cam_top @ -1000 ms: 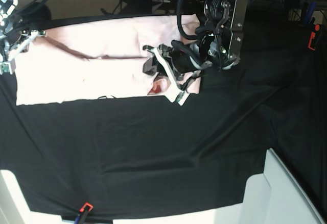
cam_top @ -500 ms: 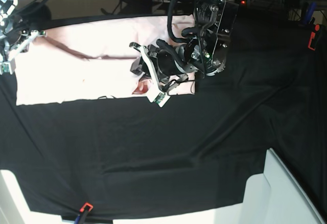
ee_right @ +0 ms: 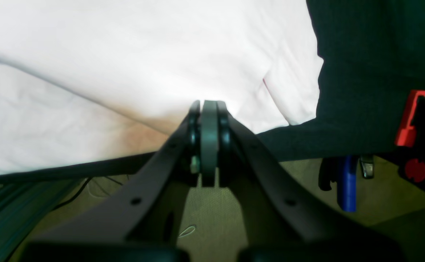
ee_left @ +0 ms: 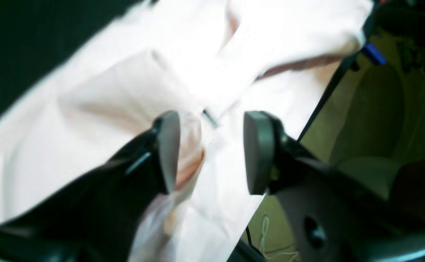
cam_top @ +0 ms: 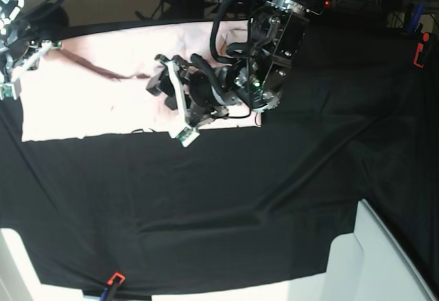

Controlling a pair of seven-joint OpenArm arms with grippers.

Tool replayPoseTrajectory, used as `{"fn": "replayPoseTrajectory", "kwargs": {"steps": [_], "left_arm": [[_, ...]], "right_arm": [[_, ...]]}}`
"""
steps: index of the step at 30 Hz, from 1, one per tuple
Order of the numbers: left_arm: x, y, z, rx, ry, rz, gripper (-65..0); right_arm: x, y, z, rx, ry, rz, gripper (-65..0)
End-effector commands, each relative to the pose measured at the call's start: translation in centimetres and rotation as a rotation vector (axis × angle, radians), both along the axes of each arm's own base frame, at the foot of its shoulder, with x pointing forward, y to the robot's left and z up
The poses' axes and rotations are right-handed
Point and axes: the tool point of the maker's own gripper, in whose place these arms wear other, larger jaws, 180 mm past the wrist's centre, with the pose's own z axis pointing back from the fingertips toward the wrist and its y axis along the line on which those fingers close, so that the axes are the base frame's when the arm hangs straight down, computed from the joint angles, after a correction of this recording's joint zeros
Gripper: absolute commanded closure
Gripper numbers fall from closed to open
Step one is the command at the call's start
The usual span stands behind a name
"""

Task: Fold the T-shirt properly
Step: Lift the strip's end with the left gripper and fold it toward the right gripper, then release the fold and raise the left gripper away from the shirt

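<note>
The pale pink T-shirt (cam_top: 89, 102) lies spread along the far left of the black-clothed table, plain side up. My left gripper (cam_top: 164, 109) hovers low over the shirt's right part. In the left wrist view it (ee_left: 212, 153) is open, and a loose fold of the T-shirt (ee_left: 88, 109) rests against one pad (ee_left: 168, 153). My right gripper (cam_top: 51, 46) is at the shirt's far left corner. In the right wrist view it (ee_right: 209, 109) is shut, with the edge of the T-shirt (ee_right: 125, 54) drawn up into its tips.
The black table cloth (cam_top: 240, 198) covers the whole near half. A white box (cam_top: 384, 260) stands at the front right corner. A red clamp (cam_top: 420, 51) sits on the right edge, and another (cam_top: 113, 280) on the front edge. Cables and floor lie beyond the far edge.
The left arm has swung leftward over the shirt, carrying its right part across. Its jaws have parted and the cloth has dropped from them. The right arm has stayed still.
</note>
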Motion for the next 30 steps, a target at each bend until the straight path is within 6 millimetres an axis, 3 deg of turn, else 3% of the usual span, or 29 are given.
{"fn": "replayPoseTrajectory", "kwargs": {"steps": [1,6,10,11,13,15,20,26,30], "left_arm": [[0.7,-0.7,1.2,-0.028,-0.038,-0.018,-30.9],[0.1,-1.9,2.6,-0.061,-0.104,-0.133,-30.4],[3.0,1.2,4.1,-0.061,-0.158,-0.009,-29.9],[4.1,2.8,4.4,-0.046,-0.176,0.037,-27.9],[5.0,7.3,3.6,0.013,-0.177,0.125,-17.3],[5.9,11.7,3.0,0.065,-0.175,0.222,-0.2],[4.5,24.8,0.7,0.268,-0.1,0.513,0.0],[0.6,36.3,0.7,0.474,-0.055,0.675,0.0],[-2.4,42.2,0.8,0.641,-0.019,0.778,0.0]], "right_arm": [[0.5,-0.6,0.7,-0.016,-0.027,0.001,0.0],[0.1,-0.3,-0.2,0.004,-0.007,-0.002,-0.1],[0.8,0.8,-0.3,0.01,-0.005,0.05,-0.1],[0.8,1.4,-0.4,0.013,0.003,0.077,-0.1],[1.6,2.5,-0.1,0.001,0.003,0.154,-0.1],[2.0,4.8,-0.3,0.012,0.012,0.244,-0.1],[3.7,10.1,0.9,0.004,-0.017,0.488,-0.1],[4.6,15.8,2.4,-0.001,-0.058,0.744,-0.1],[4.3,20.0,3.5,0.016,-0.094,0.901,-0.3]]}}
